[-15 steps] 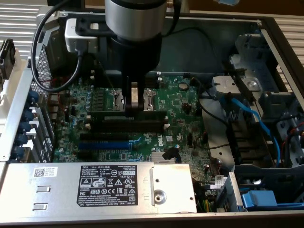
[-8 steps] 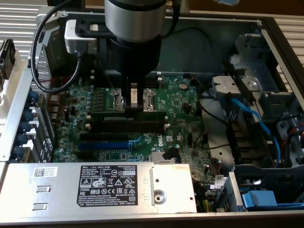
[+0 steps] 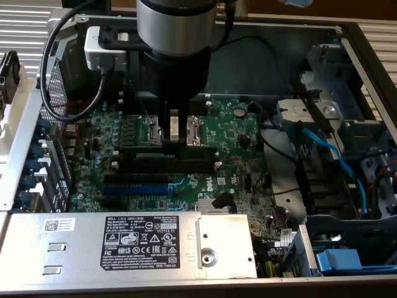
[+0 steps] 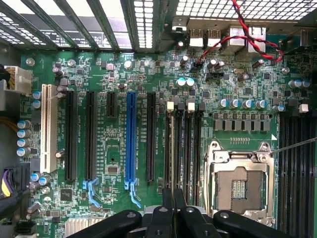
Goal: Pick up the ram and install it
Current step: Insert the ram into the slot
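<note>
- gripper (image 4: 173,198) hangs low over the board (image 4: 111,148); tips sit above the black slots (image 4: 190,144), which lie between the blue slot (image 4: 131,139) and the socket (image 4: 240,186); the exterior view puts the tips almost down at slot level
- jaws: drawn close together, a sliver of gap at most; whether something thin is nipped between them, cannot tell
- ram: cannot place it for certain; judged either edge-on in the jaws or standing in a slot beneath them
- progress, judged: the gripper is at the slots, so this reads as the install step, not the pick-up
- seating unconfirmed; white clips (image 4: 171,105) show at both ends of the slots; latched or not, too small to tell
- left, as far as shown: a ram plainly down in its slot with clips closed is not yet on record
</note>
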Tool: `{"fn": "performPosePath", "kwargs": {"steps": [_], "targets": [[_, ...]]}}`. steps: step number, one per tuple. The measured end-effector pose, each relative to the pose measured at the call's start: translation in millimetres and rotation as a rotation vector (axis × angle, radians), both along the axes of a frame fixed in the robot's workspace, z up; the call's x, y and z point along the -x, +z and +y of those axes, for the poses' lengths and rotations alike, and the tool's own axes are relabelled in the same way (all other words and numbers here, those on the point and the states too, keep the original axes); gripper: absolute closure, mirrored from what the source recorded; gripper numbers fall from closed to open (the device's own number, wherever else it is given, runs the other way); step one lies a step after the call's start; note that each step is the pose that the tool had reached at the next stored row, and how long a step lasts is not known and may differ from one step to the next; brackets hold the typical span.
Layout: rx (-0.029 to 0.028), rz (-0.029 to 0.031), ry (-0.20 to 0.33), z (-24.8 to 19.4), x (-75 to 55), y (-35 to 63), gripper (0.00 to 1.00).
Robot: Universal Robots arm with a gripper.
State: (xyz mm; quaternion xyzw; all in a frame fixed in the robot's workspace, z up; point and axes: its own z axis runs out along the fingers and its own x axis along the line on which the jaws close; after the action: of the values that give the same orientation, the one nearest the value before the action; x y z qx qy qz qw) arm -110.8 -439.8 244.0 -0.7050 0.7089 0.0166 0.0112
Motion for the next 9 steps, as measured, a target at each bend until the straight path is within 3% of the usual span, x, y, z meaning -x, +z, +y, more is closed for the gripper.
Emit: {"fn": "performPosePath", "kwargs": {"steps": [9], "targets": [[0.0001,0.0008,-0.001,0.0,1.1,-1.7,0.88]]}}
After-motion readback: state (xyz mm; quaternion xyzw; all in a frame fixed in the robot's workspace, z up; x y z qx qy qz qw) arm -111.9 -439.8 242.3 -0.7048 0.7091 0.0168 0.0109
